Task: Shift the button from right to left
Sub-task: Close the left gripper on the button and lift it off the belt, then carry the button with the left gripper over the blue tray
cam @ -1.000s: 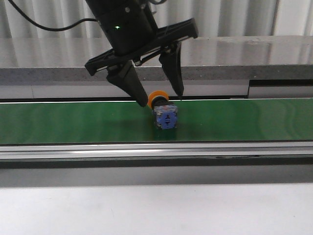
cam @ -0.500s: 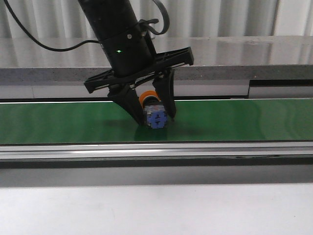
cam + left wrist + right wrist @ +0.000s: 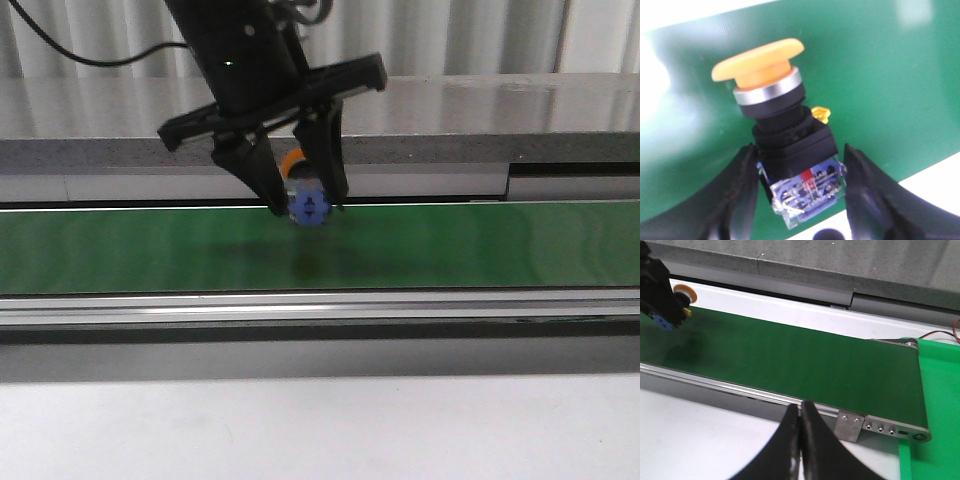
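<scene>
The button (image 3: 308,205) has an orange mushroom cap, a black collar and a blue contact block. It hangs a little above the green belt (image 3: 500,245), over its far half, with a shadow under it. My left gripper (image 3: 308,208) is shut on it, one black finger on each side of the block. In the left wrist view the button (image 3: 785,135) lies tilted between the fingers (image 3: 742,180) of the left gripper (image 3: 799,150). My right gripper (image 3: 800,407) is shut and empty over the white table, near the belt's right end. From there the button (image 3: 681,293) shows far left.
A metal rail (image 3: 320,305) runs along the belt's front edge. A grey ledge (image 3: 500,150) rises behind it. The white table (image 3: 320,430) lies in front. A bright green mat (image 3: 935,405) lies past the belt's right end roller (image 3: 905,343).
The left gripper came down around the button, shut on its block and lifted it off the belt, drifting slightly left. The button stood on the belt a second ago.
</scene>
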### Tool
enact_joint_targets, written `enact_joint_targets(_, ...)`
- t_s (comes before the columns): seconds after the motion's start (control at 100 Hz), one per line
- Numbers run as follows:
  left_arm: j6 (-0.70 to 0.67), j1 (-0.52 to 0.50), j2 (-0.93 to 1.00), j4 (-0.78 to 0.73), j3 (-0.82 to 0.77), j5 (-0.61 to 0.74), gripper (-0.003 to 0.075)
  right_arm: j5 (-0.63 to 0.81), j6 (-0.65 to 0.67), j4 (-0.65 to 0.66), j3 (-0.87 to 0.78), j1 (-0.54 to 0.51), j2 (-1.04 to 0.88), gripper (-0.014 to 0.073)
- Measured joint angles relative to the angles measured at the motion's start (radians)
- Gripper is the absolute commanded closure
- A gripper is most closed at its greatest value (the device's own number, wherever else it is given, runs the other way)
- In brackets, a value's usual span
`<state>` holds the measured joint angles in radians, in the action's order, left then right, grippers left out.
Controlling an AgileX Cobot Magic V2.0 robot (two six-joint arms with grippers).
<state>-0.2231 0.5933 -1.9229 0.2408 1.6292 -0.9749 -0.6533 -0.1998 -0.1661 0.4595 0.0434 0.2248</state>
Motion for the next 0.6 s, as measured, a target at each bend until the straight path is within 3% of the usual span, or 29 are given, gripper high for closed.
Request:
enact_joint_targets(0.31, 0.074, -0.209, 0.141, -0.117, 0.002, -0.164, 0.074, 0.0, 0.0, 0.0, 0.0, 0.0, 0.0, 0.0659)
enact_joint_targets(0.6, 0.289, -0.459, 0.158, -0.156, 0.002, -0.256, 0.074, 0.0, 0.0, 0.0, 0.0, 0.0, 0.0, 0.0659)
